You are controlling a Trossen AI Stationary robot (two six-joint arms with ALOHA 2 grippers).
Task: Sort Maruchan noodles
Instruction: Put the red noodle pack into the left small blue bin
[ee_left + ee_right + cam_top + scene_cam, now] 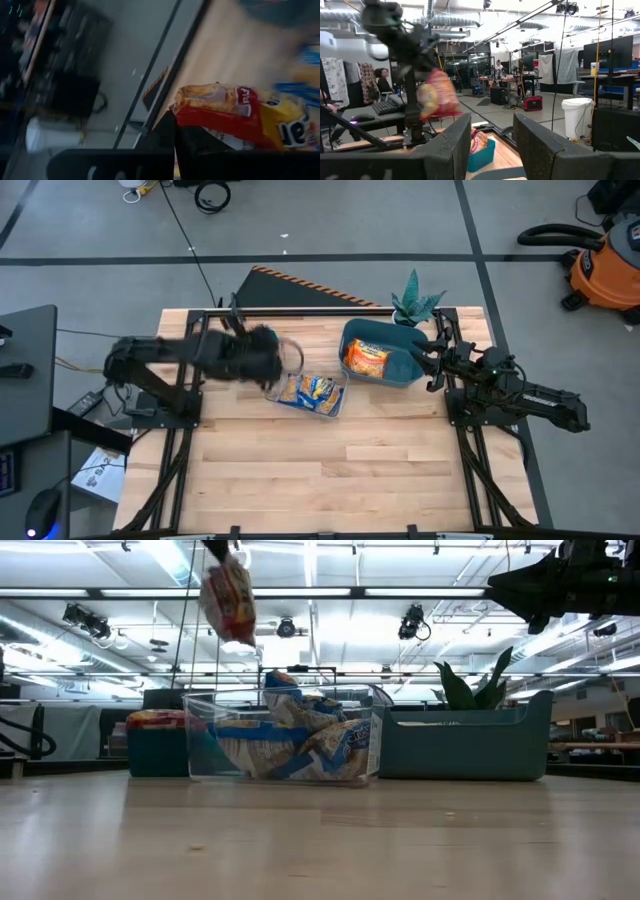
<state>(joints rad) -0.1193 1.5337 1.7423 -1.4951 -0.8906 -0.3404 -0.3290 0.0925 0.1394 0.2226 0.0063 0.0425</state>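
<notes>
A red-and-yellow noodle packet (228,600) hangs high in the air, with my left gripper (176,142) shut on it over the table's far left part (270,356). A clear tray (285,735) at mid-table holds several blue-and-yellow packets (312,390). To its right, an orange packet (366,358) lies in a teal bin (400,370). A second teal bin (155,750), left of the tray, holds red-and-yellow packets (155,719). My right gripper (492,145) stands open and holds nothing at the right bin's right end (432,360). My left gripper pinches the red-and-yellow packet by one end (192,117) between its two shut fingers (165,132). The packet hangs below the fingers, lifted clear and well above the tray and the bins (437,95).
A potted plant (415,305) stands at the table's far edge behind the right bin. The near half of the wooden table (330,480) is bare board. People sit at desks in the room beyond (382,80).
</notes>
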